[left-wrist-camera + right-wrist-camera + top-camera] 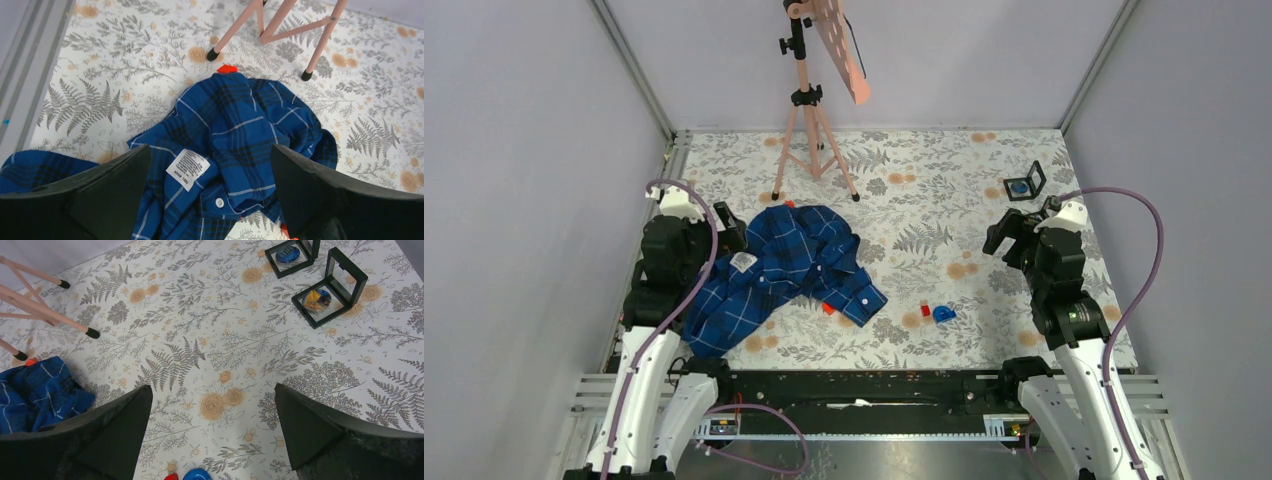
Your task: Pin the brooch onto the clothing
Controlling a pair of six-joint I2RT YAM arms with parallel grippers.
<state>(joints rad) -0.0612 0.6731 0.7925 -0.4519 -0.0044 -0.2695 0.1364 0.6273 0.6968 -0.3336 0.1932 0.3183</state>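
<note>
The dark-blue plaid shirt (pixel 789 265) lies crumpled on the left of the floral table. Its white label (pixel 187 169) and a white button (pixel 219 202) face up, and a small red tag (pixel 227 68) shows at its far edge. My left gripper (pixel 732 230) hovers over it, open and empty, with the label between the fingers (pixel 210 150). A small blue brooch (pixel 943 313) with a red piece beside it lies on the table right of the shirt. It shows at the bottom of the right wrist view (pixel 196 474). My right gripper (pixel 212 387) is open and empty above the table beyond it.
A pink tripod stand (pixel 809 130) stands at the back, its feet just behind the shirt (pixel 212 53). Two open black display boxes hold other brooches at the back right, one blue (pixel 292 255) and one yellow and blue (pixel 325 295). Grey walls enclose the table.
</note>
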